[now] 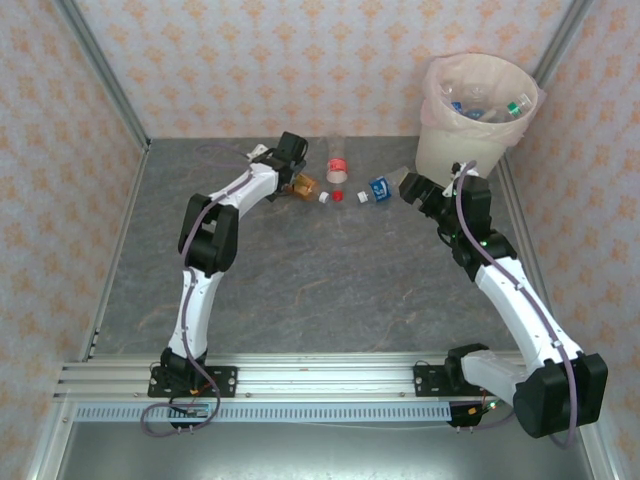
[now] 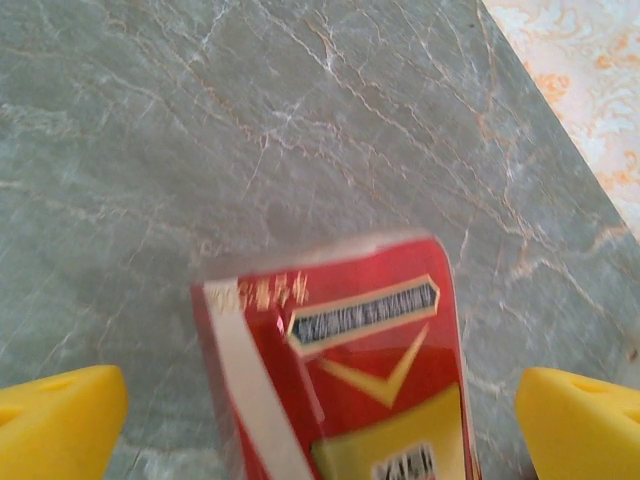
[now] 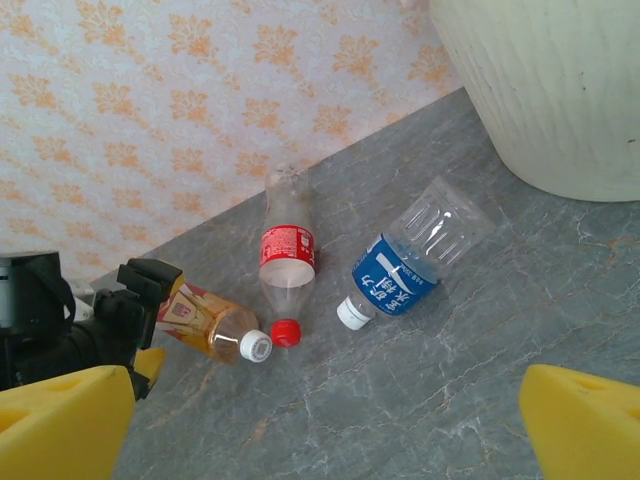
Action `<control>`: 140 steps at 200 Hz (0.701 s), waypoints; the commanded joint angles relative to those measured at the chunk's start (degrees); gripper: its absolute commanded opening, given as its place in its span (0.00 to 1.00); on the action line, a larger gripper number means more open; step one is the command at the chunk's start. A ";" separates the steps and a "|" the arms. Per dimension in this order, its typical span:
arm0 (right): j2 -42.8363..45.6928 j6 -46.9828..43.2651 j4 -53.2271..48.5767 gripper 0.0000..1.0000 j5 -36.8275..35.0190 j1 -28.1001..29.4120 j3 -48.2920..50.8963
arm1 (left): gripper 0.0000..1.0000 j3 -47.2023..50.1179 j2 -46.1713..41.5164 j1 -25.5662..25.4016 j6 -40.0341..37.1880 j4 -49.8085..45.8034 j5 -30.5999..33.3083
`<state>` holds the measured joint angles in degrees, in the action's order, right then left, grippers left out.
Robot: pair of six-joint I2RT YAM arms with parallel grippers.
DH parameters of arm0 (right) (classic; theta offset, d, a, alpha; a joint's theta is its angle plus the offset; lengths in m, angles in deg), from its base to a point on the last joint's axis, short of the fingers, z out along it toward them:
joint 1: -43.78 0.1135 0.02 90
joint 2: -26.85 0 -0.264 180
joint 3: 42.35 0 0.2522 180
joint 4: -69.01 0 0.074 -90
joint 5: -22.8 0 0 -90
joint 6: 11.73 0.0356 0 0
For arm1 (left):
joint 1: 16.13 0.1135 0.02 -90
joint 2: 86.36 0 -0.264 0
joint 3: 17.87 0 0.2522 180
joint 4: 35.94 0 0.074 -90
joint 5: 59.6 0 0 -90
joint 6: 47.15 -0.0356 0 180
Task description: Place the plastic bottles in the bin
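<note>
Bright, even light; soft shadows; the left wrist view slightly blurred.

A grey stone-look tabletop with pale marble veins [image 1: 330, 280] fills the floor of a small booth. Three walls enclose it: the back wall [image 1: 300, 70], the left wall [image 1: 50, 200] and the right wall [image 1: 600, 200], all papered in cream with a repeating orange floral motif. Slim silver metal posts run up the left back corner [image 1: 102, 70] and the right back corner [image 1: 562, 42]. A ribbed aluminium rail [image 1: 320, 375] spans the near edge, with a dull grey metal sheet [image 1: 330, 450] below it. The light is soft and even.
</note>
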<state>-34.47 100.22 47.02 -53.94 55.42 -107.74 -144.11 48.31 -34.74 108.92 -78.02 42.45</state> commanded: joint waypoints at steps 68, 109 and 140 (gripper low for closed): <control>1.12 -1.63 -2.46 0.99 -1.55 0.31 -2.68 | 0.81 -2.57 3.81 0.90 -4.73 3.47 -4.35; 0.35 -1.89 -0.71 0.99 1.24 0.31 -1.21 | 0.63 9.06 -5.83 0.75 -11.49 13.32 -5.99; -1.62 1.22 4.02 0.99 8.12 0.45 1.48 | 0.62 21.65 -16.92 -0.01 -16.19 24.22 -14.42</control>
<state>-34.82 99.48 46.36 -51.54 55.42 -108.25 -128.60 41.07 -34.13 98.45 -64.47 34.39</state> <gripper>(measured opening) 0.992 0.693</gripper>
